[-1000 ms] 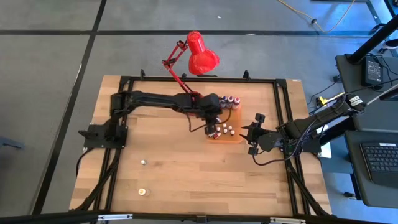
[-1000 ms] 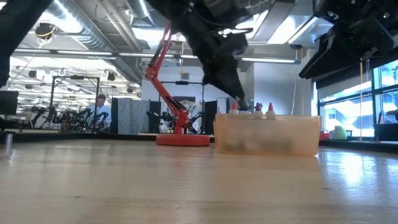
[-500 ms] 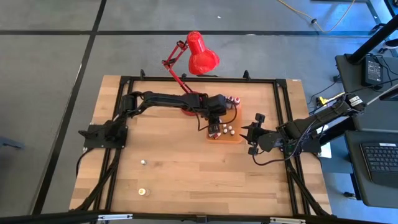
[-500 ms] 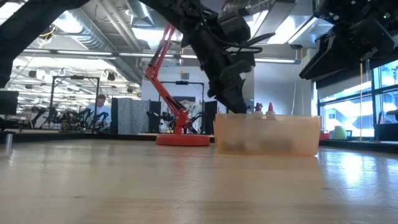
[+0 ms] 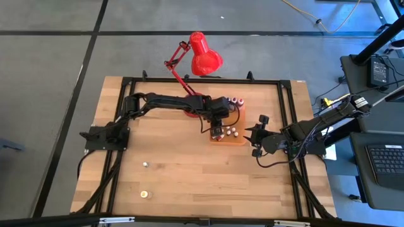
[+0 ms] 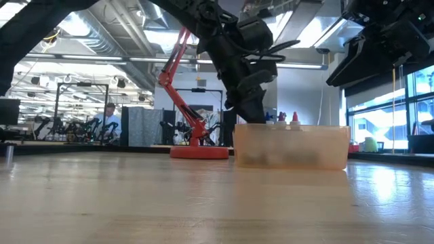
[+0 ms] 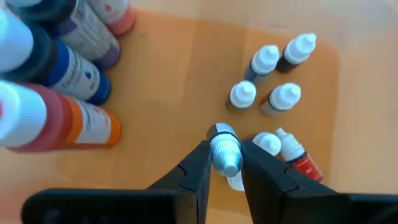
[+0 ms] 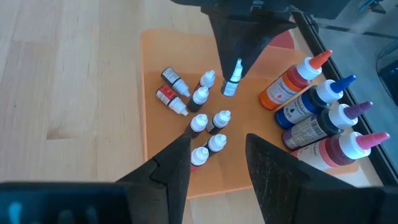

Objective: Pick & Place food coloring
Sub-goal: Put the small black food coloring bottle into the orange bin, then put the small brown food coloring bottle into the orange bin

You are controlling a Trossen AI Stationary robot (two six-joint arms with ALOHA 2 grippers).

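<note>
An orange tray [image 5: 240, 140] lies right of the table's middle. Several tiny white-capped food coloring bottles [image 8: 205, 127] stand and lie on it, and larger bottles [image 8: 314, 109] stand in a row at its far edge. My left gripper [image 7: 225, 163] reaches down over the tray, shut on one tiny bottle [image 8: 233, 78] with a pale cap. In the low view its fingers [image 6: 252, 114] dip behind the tray's wall [image 6: 291, 146]. My right gripper [image 8: 217, 165] waits open beside the tray's right edge, nothing between its fingers. My left gripper pinches the tiny bottle between its two fingers [image 7: 198, 168], by its pale cap [image 7: 222, 144]. The fingers slant down from the table's left. The bottle stays roughly upright, cap up, over a bare patch of the tray. Whether its base touches the tray, I cannot tell.
A red desk lamp [image 5: 203, 55] stands at the table's far edge, its base beside the tray. Two small round things [image 5: 144, 194] lie near the front left. Black frame rails [image 5: 287, 107] run around the table. Bare wood spreads left of the tray.
My left gripper has sunk toward the tray with the tiny bottle and tipped a little steeper. In the low view its fingertips have gone from above the tray's rim to behind its wall.
</note>
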